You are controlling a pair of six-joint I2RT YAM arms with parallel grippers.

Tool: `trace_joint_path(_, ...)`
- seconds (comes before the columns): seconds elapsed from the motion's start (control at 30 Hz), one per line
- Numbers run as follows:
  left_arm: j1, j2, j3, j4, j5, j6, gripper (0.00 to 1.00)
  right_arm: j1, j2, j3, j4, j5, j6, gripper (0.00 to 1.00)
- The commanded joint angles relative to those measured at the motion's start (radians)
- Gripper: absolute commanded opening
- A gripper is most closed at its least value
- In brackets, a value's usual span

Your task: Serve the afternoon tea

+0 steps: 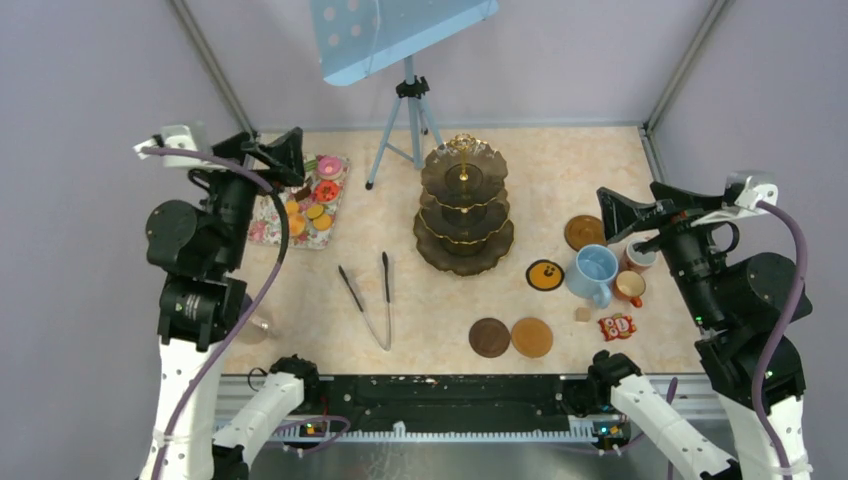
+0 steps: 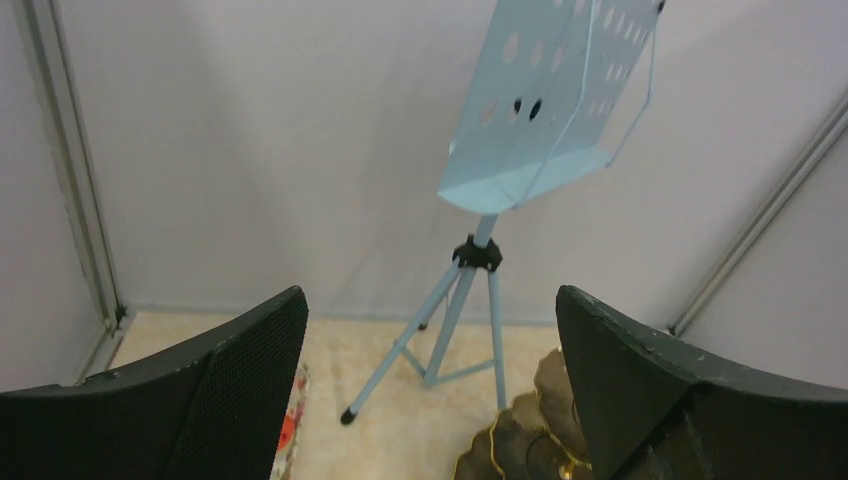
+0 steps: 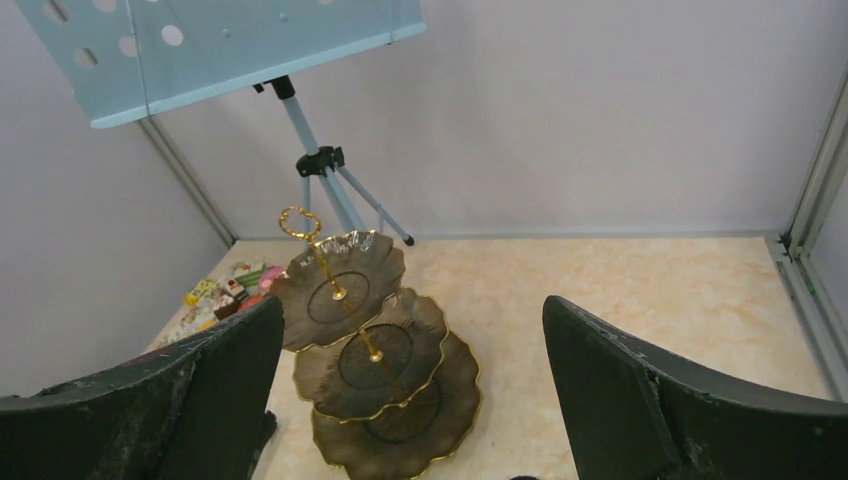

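The dark three-tier stand (image 1: pixel 465 205) with gold rims stands mid-table, its tiers bare (image 3: pixel 375 350). Small cakes and orange tarts (image 1: pixel 308 198) lie on a floral mat at the back left. A light blue mug (image 1: pixel 592 272) and a small orange-brown mug (image 1: pixel 630 288) sit at the right; another mug (image 1: pixel 638 256) is partly hidden under my right gripper. Round coasters (image 1: pixel 489 337) (image 1: pixel 531 337) (image 1: pixel 584 232) (image 1: pixel 545 274) lie around them. My left gripper (image 1: pixel 283 158) (image 2: pixel 430 300) hovers open above the cakes. My right gripper (image 1: pixel 625 215) (image 3: pixel 412 305) hangs open above the mugs. Both hold nothing.
Black tongs (image 1: pixel 370 295) lie left of the stand, towards the front. A light blue music stand (image 1: pixel 400 30) on a tripod (image 2: pixel 450 310) rises at the back. A red packet (image 1: pixel 617 327) and a small cube (image 1: pixel 582 314) lie near the mugs. Walls close in on three sides.
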Motion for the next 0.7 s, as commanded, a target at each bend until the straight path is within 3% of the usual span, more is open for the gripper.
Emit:
trace_joint_path(0.0, 0.005, -0.043, -0.101, -0.025, 0.026, -0.065, 0.99, 0.011, 0.016, -0.011, 0.010, 0.017, 0.022, 0.99)
trace_joint_path(0.1, 0.005, -0.017, -0.130, -0.100, 0.051, -0.084, 0.99, 0.012, 0.026, -0.021, 0.025, 0.005, 0.019, 0.99)
trace_joint_path(0.23, 0.005, 0.134, -0.076, -0.337, 0.218, -0.117, 0.99, 0.011, 0.031, -0.051, 0.052, 0.007, 0.022, 0.99)
trace_joint_path(0.37, -0.033, 0.229, -0.159, -0.506, 0.305, -0.231, 0.99, 0.011, 0.056, -0.060, 0.043, 0.019, 0.031, 0.99)
trace_joint_path(0.47, -0.279, 0.248, -0.236, -0.600, -0.051, -0.343, 0.99, 0.012, 0.062, -0.073, 0.046, 0.017, 0.045, 0.99)
trace_joint_path(0.5, -0.374, 0.259, -0.260, -0.642, -0.217, -0.440, 0.99, 0.012, 0.057, -0.081, 0.055, 0.017, 0.051, 0.99)
trace_joint_path(0.67, -0.726, 0.299, -0.400, -0.796, -0.604, -0.963, 0.99, 0.011, 0.044, -0.094, 0.066, 0.018, 0.062, 0.99)
